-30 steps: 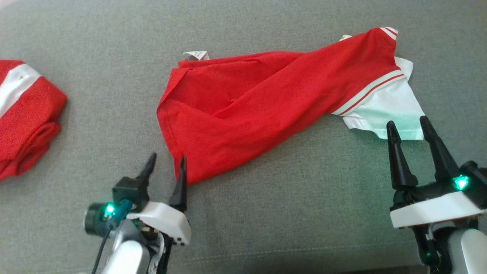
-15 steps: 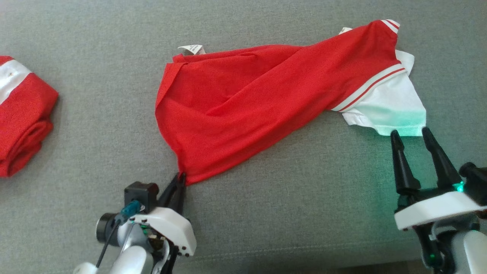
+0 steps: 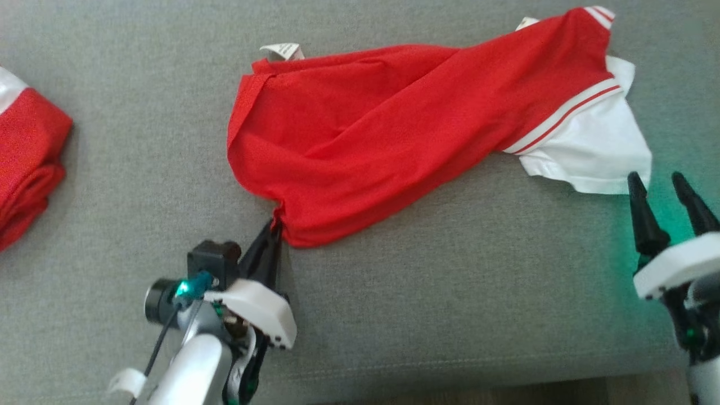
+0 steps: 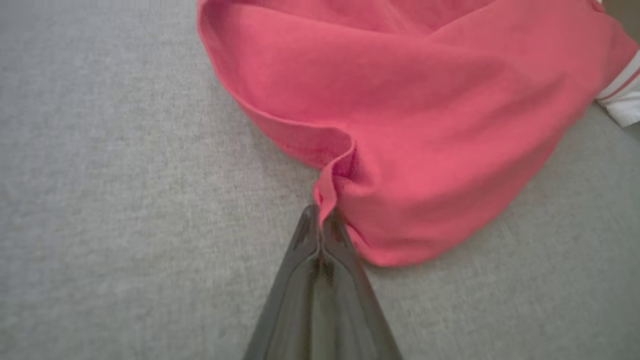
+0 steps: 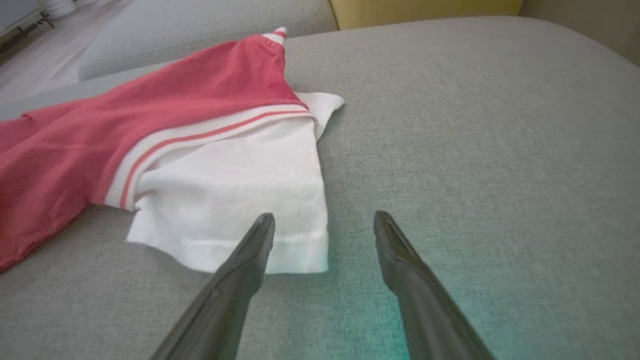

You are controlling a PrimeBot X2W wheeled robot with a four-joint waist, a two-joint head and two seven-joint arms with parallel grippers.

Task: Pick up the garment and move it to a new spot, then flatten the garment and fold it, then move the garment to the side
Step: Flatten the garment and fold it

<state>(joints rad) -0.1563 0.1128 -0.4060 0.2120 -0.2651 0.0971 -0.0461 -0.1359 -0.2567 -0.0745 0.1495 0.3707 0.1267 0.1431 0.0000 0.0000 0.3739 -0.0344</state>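
The left gripper (image 3: 274, 228), whose fingers stood apart a second ago, is now clamped on the near hem corner of the garment (image 3: 394, 124). The garment lies crumpled across the grey cushion (image 3: 422, 315), with its red body at the centre and its white sleeve (image 3: 590, 152) to the right. Hold the left pinch firm. Advance the right gripper (image 3: 657, 181), which has its fingers apart just beside the sleeve's hem, until that edge sits between them. Then close and lift both ends together.
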